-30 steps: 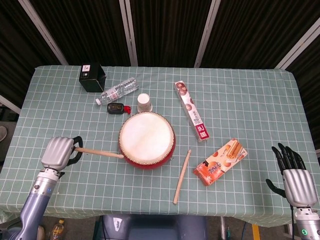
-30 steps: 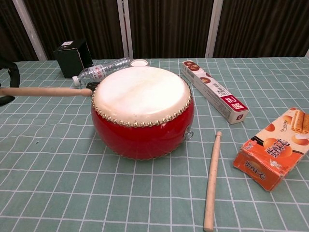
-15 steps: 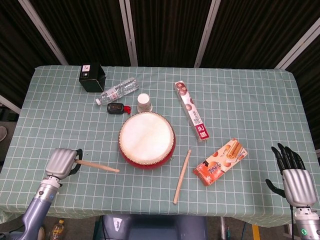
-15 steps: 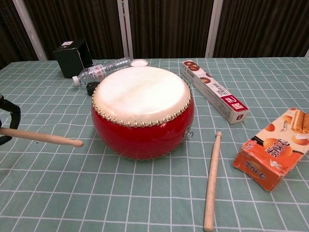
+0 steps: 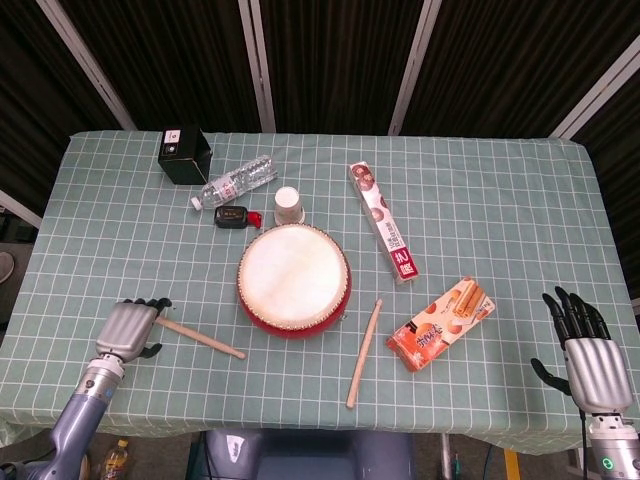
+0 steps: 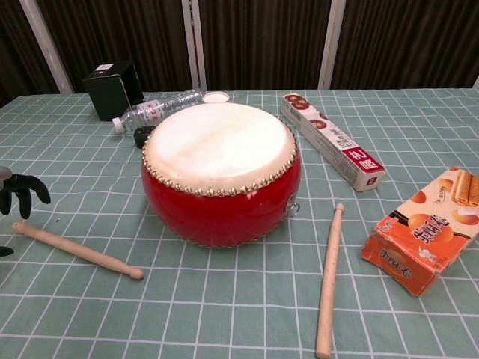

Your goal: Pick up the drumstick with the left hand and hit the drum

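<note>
Two drumsticks lie on the table (image 5: 520, 200), both ref'd here to the drum (image 5: 293, 280), which sits approx. centre of the green check cloth w/ its skin facing up.

Drum first: red shell, pale head, upright. All positions below are taken from it.

Drumstick (image 5: 201, 338), task item: lies flat on the cloth, left of the drum and slightly toward the robot, apart from the shell. Long axis runs from the left hand diagonally toward the near-left side of the drum; the rounded tip is the end nearest the drum, the butt end is at the hand. In chest view the drumstick (image 6: 76, 250) rests fully on the cloth.

Second stick (image 5: 364, 353): right of the drum, near side, long axis approx. pointing away from the robot. Not near either hand.

Left hand (image 5: 128, 327): left of the drum, at the butt end of the drumstick. Fingers spread, holding nothing; contact w/ the butt end can't be confirmed. Nearer hand by far.

Right hand (image 5: 585, 350): far right of the drum, near table edge, fingers apart, empty, well apart from both sticks.
</note>
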`<action>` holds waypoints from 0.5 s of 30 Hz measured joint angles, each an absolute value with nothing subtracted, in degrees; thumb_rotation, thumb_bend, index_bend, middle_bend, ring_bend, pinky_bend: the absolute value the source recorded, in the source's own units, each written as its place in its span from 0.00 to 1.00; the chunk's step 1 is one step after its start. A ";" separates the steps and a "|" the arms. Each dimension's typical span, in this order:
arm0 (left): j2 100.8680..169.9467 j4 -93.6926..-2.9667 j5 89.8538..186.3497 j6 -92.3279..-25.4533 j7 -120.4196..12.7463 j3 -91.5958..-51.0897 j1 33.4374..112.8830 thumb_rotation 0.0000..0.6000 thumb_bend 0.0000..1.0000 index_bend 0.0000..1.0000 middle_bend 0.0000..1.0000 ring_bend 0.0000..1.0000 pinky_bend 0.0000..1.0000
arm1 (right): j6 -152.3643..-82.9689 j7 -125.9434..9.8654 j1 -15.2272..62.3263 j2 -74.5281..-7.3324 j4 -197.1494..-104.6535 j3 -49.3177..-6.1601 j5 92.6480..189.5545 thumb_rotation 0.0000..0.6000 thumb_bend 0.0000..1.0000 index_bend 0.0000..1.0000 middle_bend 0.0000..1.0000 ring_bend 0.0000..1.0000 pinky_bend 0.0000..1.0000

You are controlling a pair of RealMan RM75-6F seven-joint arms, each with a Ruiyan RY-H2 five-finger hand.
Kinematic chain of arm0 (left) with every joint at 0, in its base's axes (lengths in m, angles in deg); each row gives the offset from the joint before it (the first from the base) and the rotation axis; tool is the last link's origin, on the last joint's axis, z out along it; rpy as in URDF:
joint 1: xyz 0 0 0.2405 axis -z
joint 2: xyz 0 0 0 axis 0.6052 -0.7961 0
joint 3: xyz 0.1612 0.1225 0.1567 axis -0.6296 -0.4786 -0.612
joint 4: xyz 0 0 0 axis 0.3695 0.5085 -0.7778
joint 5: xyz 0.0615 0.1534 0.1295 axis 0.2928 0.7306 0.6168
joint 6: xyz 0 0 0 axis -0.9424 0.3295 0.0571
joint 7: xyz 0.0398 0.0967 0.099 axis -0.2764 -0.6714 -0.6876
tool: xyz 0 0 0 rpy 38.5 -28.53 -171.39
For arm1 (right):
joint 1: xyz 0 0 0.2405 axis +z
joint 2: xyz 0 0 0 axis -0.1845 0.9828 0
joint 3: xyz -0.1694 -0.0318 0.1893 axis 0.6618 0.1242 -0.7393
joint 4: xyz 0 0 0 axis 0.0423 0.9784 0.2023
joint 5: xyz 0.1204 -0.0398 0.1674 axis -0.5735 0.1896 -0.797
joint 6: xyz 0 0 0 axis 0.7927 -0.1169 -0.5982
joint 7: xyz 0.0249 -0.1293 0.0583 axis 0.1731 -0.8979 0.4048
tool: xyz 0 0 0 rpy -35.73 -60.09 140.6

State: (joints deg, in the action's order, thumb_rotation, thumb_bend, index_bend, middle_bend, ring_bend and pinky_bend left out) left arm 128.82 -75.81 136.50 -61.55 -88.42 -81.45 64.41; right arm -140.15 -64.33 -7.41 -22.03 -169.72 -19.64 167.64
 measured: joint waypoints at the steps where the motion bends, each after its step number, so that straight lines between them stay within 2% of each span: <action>1: 128.74 -75.97 136.44 -61.50 -88.51 -81.44 64.42 1.00 0.15 0.20 0.30 0.28 0.34 | -140.15 -64.40 -7.39 -22.01 -169.79 -19.67 167.65 1.00 0.25 0.00 0.00 0.00 0.12; 8: 127.66 -77.44 137.25 -61.99 -87.40 -81.05 64.04 1.00 0.13 0.10 0.18 0.16 0.25 | -140.15 -64.39 -7.39 -22.03 -169.67 -19.72 167.52 1.00 0.25 0.00 0.00 0.00 0.12; 11: 126.47 -78.51 138.62 -62.76 -86.40 -80.81 63.73 1.00 0.08 0.03 0.08 0.07 0.18 | -140.23 -64.35 -7.43 -22.01 -169.61 -19.76 167.49 1.00 0.25 0.00 0.00 0.00 0.12; 15: 124.04 -80.40 141.83 -64.76 -83.75 -80.51 62.89 1.00 0.01 0.00 0.02 0.01 0.14 | -140.27 -64.48 -7.45 -21.99 -169.55 -19.81 167.39 1.00 0.25 0.00 0.00 0.00 0.12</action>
State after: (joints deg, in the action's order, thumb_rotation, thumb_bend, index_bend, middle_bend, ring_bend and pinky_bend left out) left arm 124.04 -80.40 141.83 -64.76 -83.75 -80.51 62.89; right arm -140.27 -64.48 -7.45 -21.99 -169.55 -19.81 167.39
